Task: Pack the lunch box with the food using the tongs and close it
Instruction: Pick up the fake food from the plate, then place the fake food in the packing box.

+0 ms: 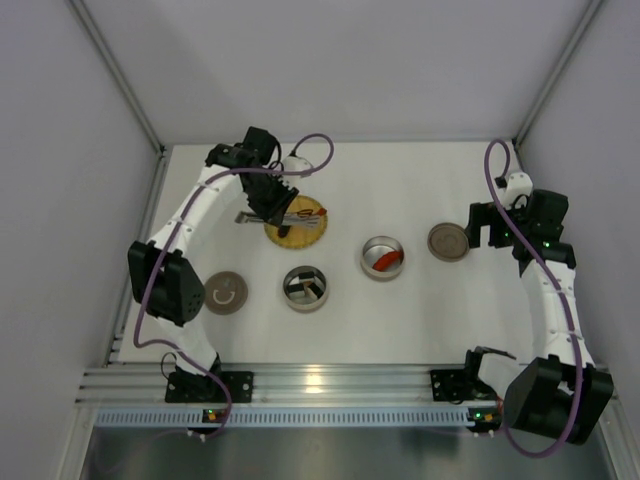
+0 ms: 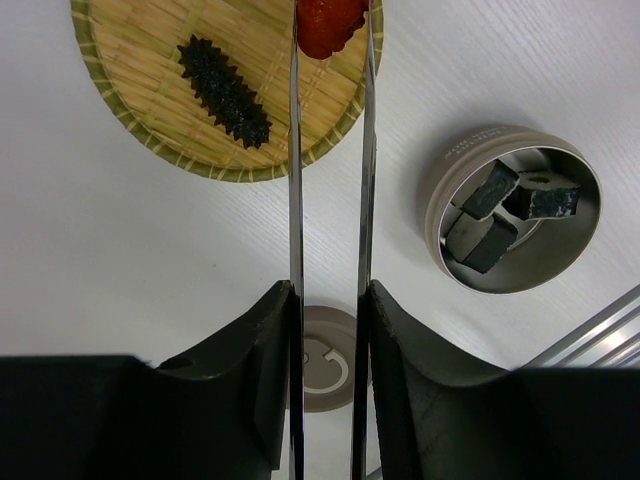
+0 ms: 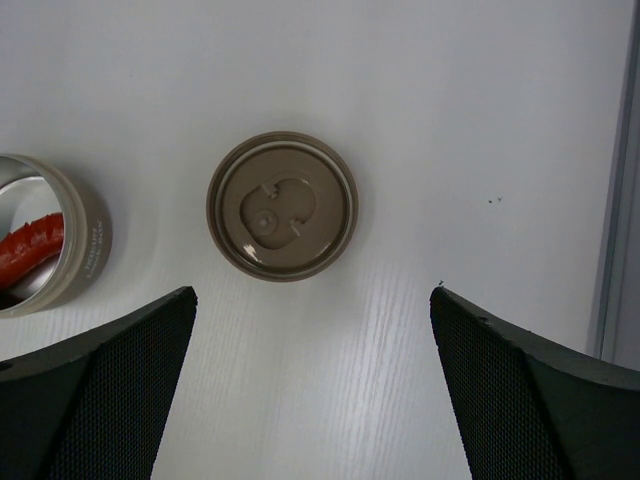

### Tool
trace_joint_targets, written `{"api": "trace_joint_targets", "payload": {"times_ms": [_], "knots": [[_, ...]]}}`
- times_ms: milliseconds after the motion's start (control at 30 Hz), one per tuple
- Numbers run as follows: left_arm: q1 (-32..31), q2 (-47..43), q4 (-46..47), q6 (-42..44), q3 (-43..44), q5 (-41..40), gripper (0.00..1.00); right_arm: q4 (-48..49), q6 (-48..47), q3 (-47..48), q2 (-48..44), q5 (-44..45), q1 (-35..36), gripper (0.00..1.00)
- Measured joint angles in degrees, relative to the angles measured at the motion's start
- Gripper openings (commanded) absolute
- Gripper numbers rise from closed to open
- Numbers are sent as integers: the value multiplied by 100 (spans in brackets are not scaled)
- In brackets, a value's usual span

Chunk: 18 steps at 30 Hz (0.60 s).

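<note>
My left gripper (image 2: 329, 295) (image 1: 272, 200) is shut on the tongs (image 2: 294, 150), one finger pressed against each thin arm. The tong tips hold a red food piece (image 2: 330, 22) above the yellow woven plate (image 2: 130, 60) (image 1: 300, 236) and flank it closely. A dark spiky piece (image 2: 224, 90) lies on the same plate. One round lunch box tin (image 2: 445, 190) (image 1: 304, 288) holds several dark-wrapped sushi pieces (image 2: 490, 195). A second tin (image 1: 382, 257) (image 3: 85, 240) holds a red-orange piece (image 3: 30, 245). My right gripper (image 3: 312, 295) (image 1: 478, 225) hangs open and empty just short of a brown lid (image 3: 282, 205) (image 1: 448, 241).
Another brown lid (image 1: 226, 292) (image 2: 325, 365) lies front left, near the left arm's elbow. White walls close the table on three sides, and an aluminium rail (image 1: 320, 380) runs along the near edge. Both tins stand between the two arms.
</note>
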Motion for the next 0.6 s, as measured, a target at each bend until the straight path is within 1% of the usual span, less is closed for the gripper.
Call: {"api": "trace_joint_targets", "payload": {"times_ms": [100,167,333,400,467,600], "knots": [[-129,-133,-2,17,83,13,15,0,4,0,0,-2,0,99],[-391,-278,-9,33,74,-72,16,0,9,0,0,-2,0,99],[-1703,-667,72,35,-22,-247,18,-9,15,0,0,-4,0,99],[-2065,-710,90,15,-22,-199,18,-15,15,0,0,-4,0,99],[-2186,-699,87,-11,-22,-197,20,-33,13,0,-2,-2,0,99],[-2192,-529,101,-70,63,-278,24,-37,13,0,-2,0,0,99]]}}
